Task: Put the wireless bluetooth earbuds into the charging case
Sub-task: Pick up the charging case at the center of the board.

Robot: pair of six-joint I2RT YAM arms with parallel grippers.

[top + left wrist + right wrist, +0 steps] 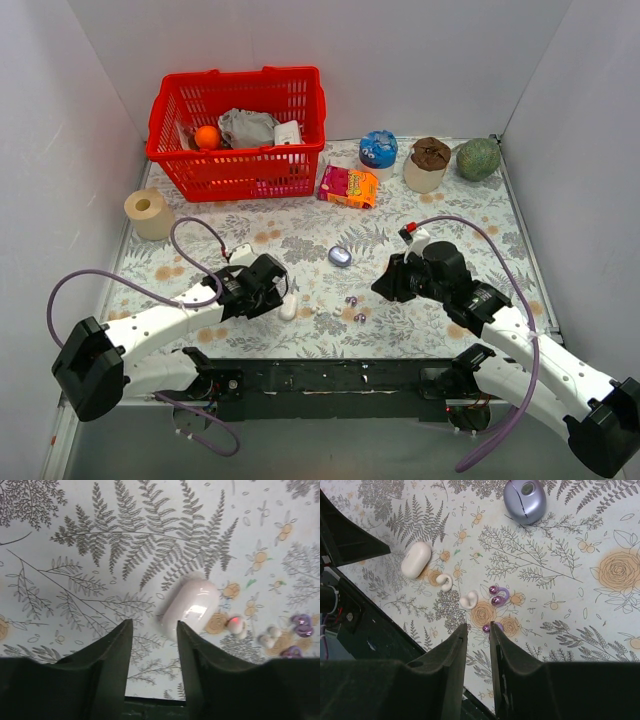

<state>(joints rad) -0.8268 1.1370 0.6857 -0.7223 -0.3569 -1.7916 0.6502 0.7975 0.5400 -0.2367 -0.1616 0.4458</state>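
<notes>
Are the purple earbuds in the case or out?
Out. Both purple earbuds lie on the tablecloth, apart from the case.

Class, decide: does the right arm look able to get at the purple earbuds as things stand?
Probably yes. The right end effector hangs close by the purple earbuds, its jaws slightly apart and empty. Only bare cloth lies between, and the white buds sit off to one side.

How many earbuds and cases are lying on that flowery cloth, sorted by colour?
Shiny purple earbuds: 2
White earbuds: 2
Pale lavender oval plastic case: 1
White capsule-shaped case: 1
Total: 6
</notes>
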